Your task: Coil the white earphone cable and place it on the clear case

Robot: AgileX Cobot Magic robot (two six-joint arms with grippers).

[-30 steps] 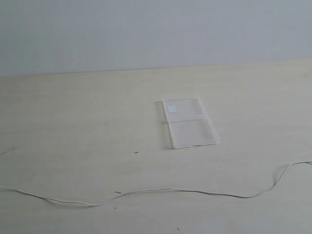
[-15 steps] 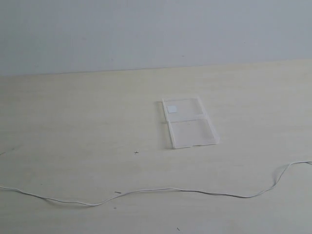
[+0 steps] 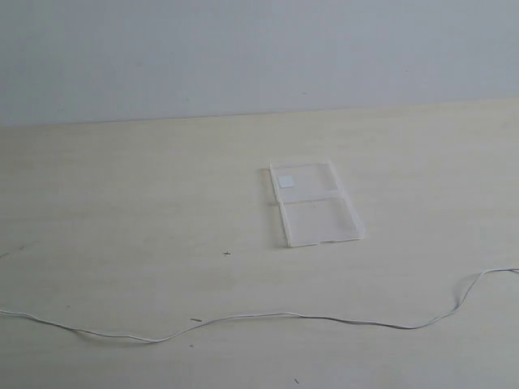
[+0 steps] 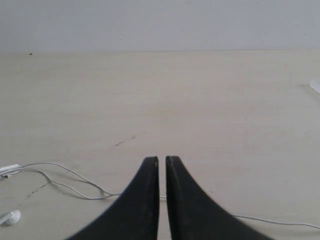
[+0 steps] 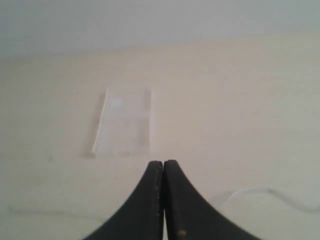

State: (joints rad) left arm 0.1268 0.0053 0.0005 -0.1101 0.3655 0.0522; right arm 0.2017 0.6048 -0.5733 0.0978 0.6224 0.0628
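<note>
Both the left pincer [image 4: 162, 162] and the right pincer [image 5: 163, 165] look clenched and empty to me. The clear case [image 3: 315, 203] lies open on the worktop [image 3: 122, 203]; its white sticker [image 3: 286, 181] is too small to read. The white earphone cable [image 3: 268, 315] crosses nearer, cut off at both sides.

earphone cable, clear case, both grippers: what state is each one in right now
white earphone cable: uncoiled, lying in a loose wavy line across the table, apart from the case
clear case: opened flat on the table, nothing on it
left gripper: shut, holding nothing
right gripper: shut, holding nothing
</note>
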